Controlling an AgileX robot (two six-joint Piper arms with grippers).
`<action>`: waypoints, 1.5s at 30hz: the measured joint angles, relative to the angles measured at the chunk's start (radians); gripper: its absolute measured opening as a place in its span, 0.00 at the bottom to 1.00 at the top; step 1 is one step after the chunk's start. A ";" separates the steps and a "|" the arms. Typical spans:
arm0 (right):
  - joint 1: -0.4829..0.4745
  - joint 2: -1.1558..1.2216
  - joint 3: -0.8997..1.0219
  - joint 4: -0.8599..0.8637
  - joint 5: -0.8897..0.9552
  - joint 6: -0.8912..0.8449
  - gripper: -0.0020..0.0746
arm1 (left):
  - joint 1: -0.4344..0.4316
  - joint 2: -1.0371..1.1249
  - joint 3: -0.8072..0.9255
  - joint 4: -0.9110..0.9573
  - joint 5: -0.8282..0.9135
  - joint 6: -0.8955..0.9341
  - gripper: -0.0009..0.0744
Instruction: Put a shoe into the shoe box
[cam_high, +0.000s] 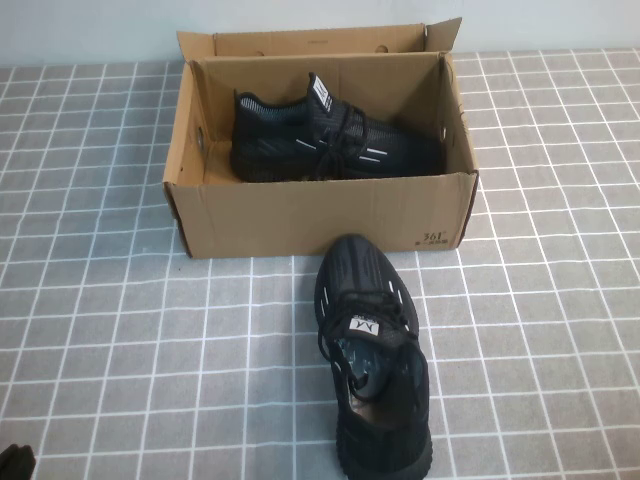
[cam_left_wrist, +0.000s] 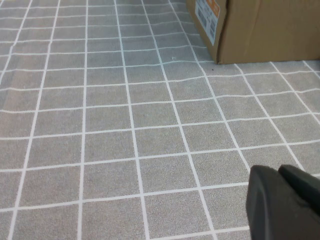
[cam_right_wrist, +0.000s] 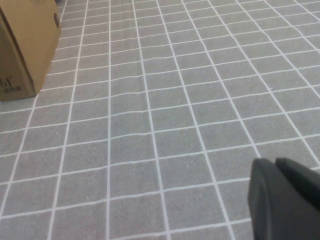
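Lying outside shoe box (cam_high: 300, 215): shoe (cam_high: 372, 350) (left gripper (cam_left_wrist: 283, 204), right gripper (cam_right_wrist: 285, 200) parked low).

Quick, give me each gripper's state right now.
Left gripper: low over the grid cloth near the shoe box, fingers together, holding nothing.
Right gripper: over the cloth right of the box, fingers together, holding nothing.

Left gripper (cam_left_wrist: 285, 202): cut off at frame edge. Right gripper (cam_right_wrist: 285, 200): outside the high view. Boxed shoe (cam_high: 330, 140): sole hidden behind shoe box (cam_high: 300, 215) front wall.
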 joint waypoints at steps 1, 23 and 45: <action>0.000 0.000 0.000 0.000 0.000 0.000 0.01 | 0.000 0.000 0.000 0.000 0.000 0.000 0.01; 0.000 0.000 0.000 0.000 -0.027 0.000 0.01 | 0.000 0.000 0.000 0.000 0.000 0.000 0.01; 0.000 0.000 0.000 0.759 -0.274 0.000 0.01 | 0.000 0.000 0.000 0.000 0.000 0.000 0.01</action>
